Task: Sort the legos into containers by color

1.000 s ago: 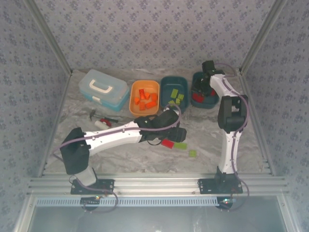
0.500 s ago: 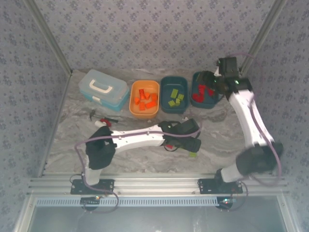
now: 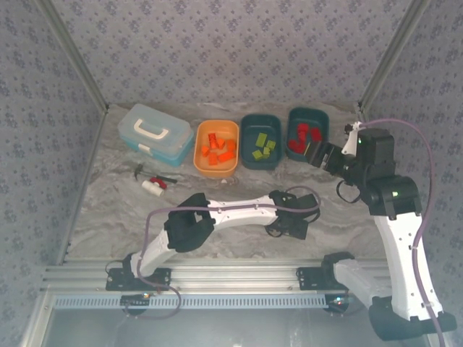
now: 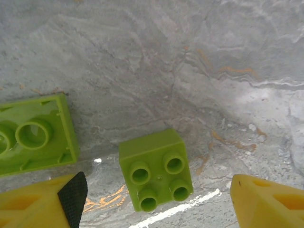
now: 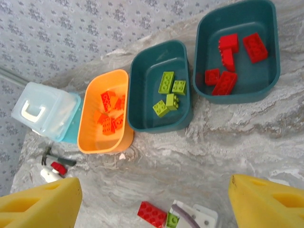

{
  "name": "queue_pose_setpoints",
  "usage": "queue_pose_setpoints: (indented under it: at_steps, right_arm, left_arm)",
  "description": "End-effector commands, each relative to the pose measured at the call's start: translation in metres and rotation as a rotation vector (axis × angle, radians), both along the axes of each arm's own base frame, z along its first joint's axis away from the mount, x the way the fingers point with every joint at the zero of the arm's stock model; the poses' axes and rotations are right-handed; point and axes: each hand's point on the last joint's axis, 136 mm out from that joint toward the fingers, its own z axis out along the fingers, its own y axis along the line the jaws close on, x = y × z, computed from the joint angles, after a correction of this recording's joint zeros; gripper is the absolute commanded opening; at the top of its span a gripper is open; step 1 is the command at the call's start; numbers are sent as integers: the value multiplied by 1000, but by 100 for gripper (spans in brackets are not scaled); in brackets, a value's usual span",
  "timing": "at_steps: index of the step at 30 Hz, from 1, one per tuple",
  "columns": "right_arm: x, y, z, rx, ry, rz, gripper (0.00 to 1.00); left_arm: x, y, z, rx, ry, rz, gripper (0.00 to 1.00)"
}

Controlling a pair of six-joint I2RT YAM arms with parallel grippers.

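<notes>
The left end effector (image 4: 154, 209) hung wide open and empty, straddling a square lime lego (image 4: 156, 169) on the worktop (image 4: 190, 71), apparently poised to pinch it. Its teal container (image 3: 260, 166) sat toward 11 o'clock. The right end effector (image 3: 316, 153) gaped empty, well clear.

Orange bin (image 5: 107, 142) of orange legos (image 5: 110, 114), teal bin (image 5: 152, 76) of lime legos (image 5: 166, 82) beside it, second teal bin (image 5: 247, 19) of red legos (image 5: 227, 80)

Top view overlooks table (image 3: 108, 202); left wrist hugs it; right wrist also sees bins (image 5: 161, 126).
</notes>
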Motion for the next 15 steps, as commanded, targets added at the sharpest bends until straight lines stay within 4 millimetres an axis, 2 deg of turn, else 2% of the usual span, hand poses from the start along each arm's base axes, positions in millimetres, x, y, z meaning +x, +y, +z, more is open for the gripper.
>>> queue_pose_setpoints:
  at_steps: [1,5,12,15]
  right_arm:
    - [-8,7,-6,16,29,37,82]
    - [-7,9,-3,27,20,40,81]
    - [-13,9,-3,24,20,39,80]
    - [-18,7,0,21,13,33,80]
  left_arm:
    - [-6,-4,0,28,29,19,77]
    - [-7,-3,-13,50,34,13,67]
    - [-4,-9,-24,65,26,-17,40]
    - [-1,-5,-20,75,4,-18,27]
